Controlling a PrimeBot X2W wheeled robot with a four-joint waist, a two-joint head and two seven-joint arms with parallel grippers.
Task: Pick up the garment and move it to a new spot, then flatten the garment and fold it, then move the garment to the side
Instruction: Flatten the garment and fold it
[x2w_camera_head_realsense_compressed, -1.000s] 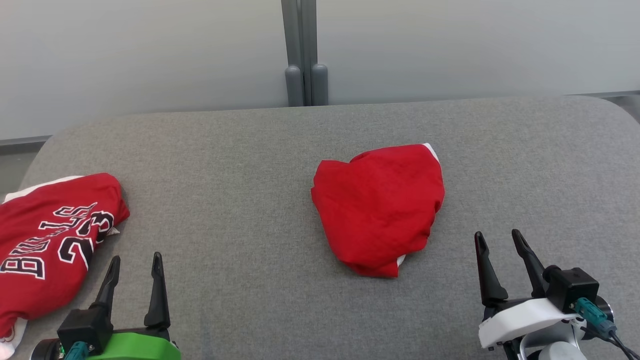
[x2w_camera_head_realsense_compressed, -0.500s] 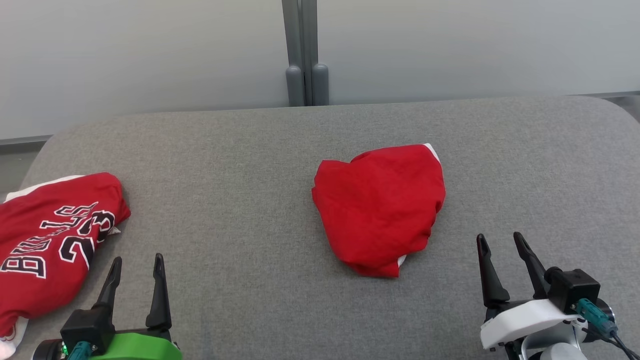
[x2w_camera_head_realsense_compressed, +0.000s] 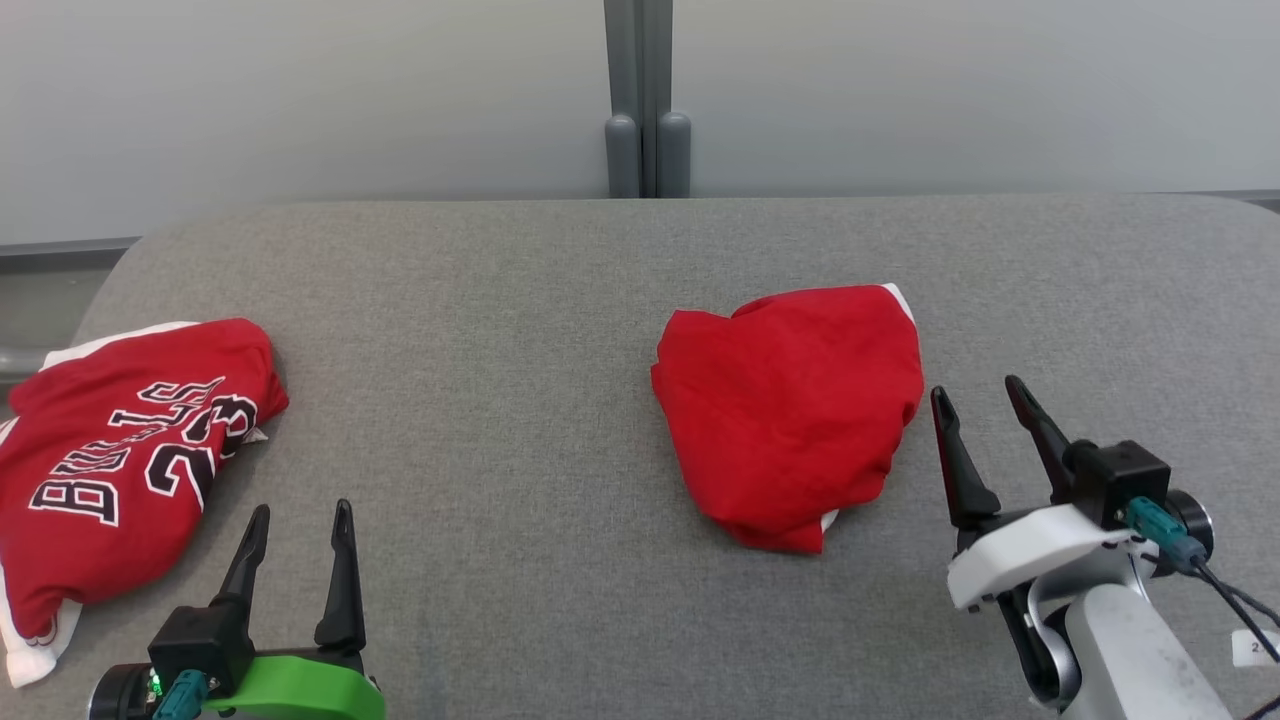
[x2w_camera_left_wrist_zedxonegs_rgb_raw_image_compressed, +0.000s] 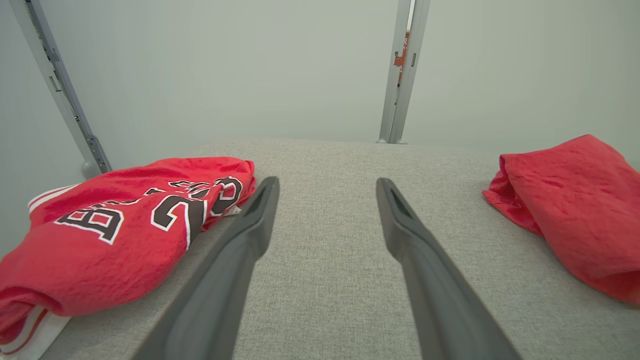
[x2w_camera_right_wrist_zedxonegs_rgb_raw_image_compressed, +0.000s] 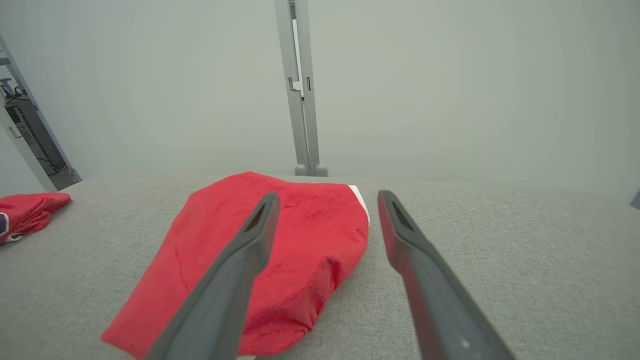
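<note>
While both grippers hang released, the crumpled red garment (x2w_camera_head_realsense_compressed: 790, 410) lies mid-surface, not yet lifted.
Head view: right gripper (x2w_camera_head_realsense_compressed: 975, 388) just beside its edge, left gripper (x2w_camera_head_realsense_compressed: 302, 507) near the lettered jersey (x2w_camera_head_realsense_compressed: 130, 450). Left wrist view: fingers (x2w_camera_left_wrist_zedxonegs_rgb_raw_image_compressed: 240, 250) apart over the bare grey surface (x2w_camera_left_wrist_zedxonegs_rgb_raw_image_compressed: 325, 260). Right wrist view: spread fingers (x2w_camera_right_wrist_zedxonegs_rgb_raw_image_compressed: 235, 280) frame the garment (x2w_camera_right_wrist_zedxonegs_rgb_raw_image_compressed: 300, 235), seemingly lining up a grasp.

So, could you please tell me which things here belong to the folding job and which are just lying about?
In the job: plain red garment, crumpled mid-surface; grey fabric surface.
Likely lying about: Bulls jersey, at the left edge; wall post.
</note>
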